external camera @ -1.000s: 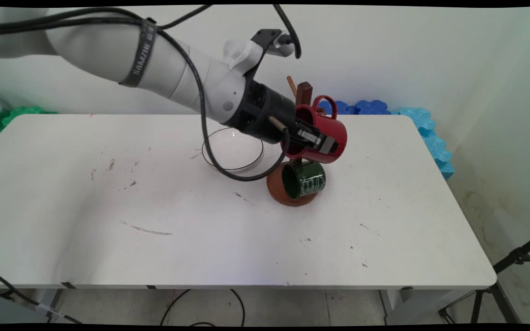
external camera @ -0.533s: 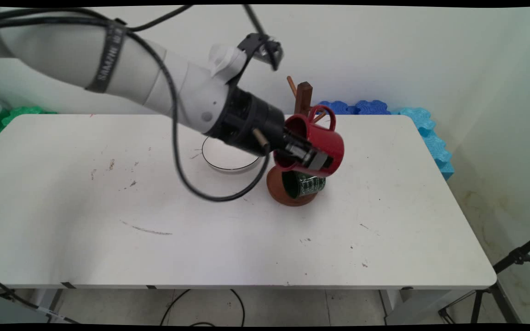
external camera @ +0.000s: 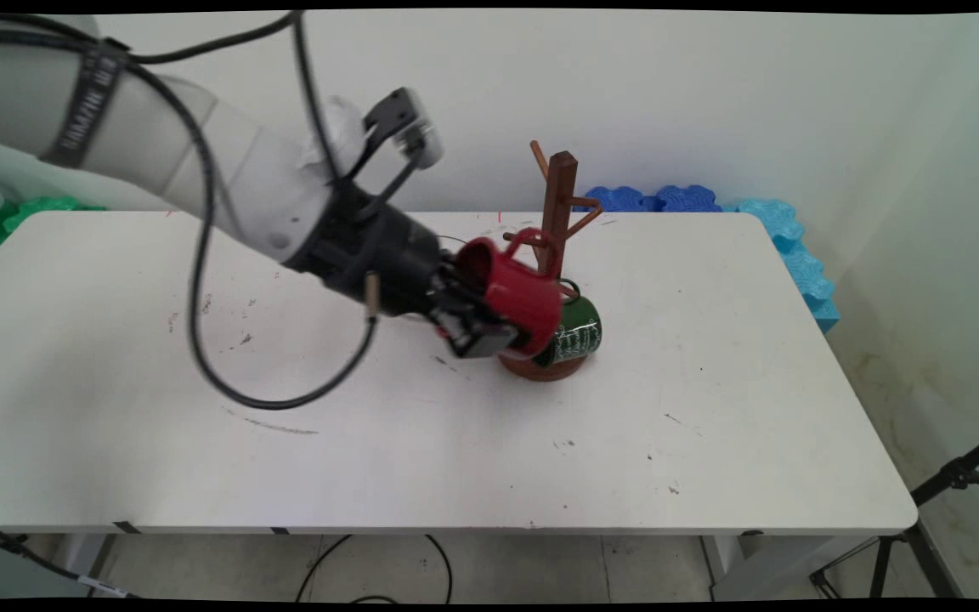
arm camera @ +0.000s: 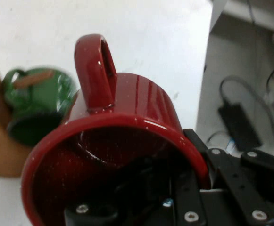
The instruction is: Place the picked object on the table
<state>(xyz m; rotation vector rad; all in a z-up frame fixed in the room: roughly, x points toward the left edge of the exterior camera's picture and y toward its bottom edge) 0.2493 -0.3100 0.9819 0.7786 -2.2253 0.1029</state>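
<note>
Looking at the main view first, we're seeing the gripper (external camera: 489,327) clamped on the wall of the red mug (external camera: 513,297), one finger inside the mouth and one outside. The mug is tipped on its side, mouth facing left, handle pointing up and toward the far side. It's hanging well above the table (external camera: 370,459), right in front of the brown mug tree (external camera: 557,212) and overlapping the green mug (external camera: 579,336) that's hanging low on the tree over its round base.

Switching to the hand view, we're looking straight into the red mug (arm camera: 122,155), with its handle sticking up and the black linkage pinching the rim at lower right. The green mug (arm camera: 30,106) is sitting off to the left, blurry.

We're guessing this one is glazed ceramic or enamel: stiff, a bit heavy, slick and chippable if it knocks the tree. Pinching the rim wall like this works, though a slippery glaze could let it swivel; the handle is the other obvious spot.

Comparing with a second ago, the mug has come off the upper peg and shifted left and nearer, and the arm is now hiding the clear dish behind it.
</note>
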